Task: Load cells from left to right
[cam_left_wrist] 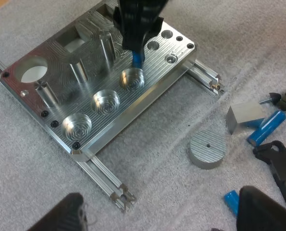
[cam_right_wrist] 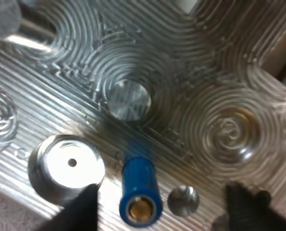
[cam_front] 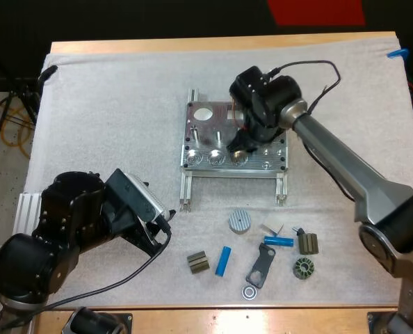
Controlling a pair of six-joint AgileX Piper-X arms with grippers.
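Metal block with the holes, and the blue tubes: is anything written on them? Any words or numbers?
None: no word, number or sign can be read anywhere.
The metal fixture shows only machined grooves and rings.
The blue cylinder at the right end effector is plain, as are the loose blue cylinders on the mat.

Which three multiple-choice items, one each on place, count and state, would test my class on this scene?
1. Where is the blue cell at the right tool? A in the fixture; B under it; C on the floor.
2. How many blue cells lie loose on the mat? A one; B two; C four.
3. How is the left tool? A shut on a cell; B shut on nothing; C open.
Key: 1 A, the cell stands upright in the fixture. 2 B, two show there. 3 C, its fingers stand apart, clear of everything.
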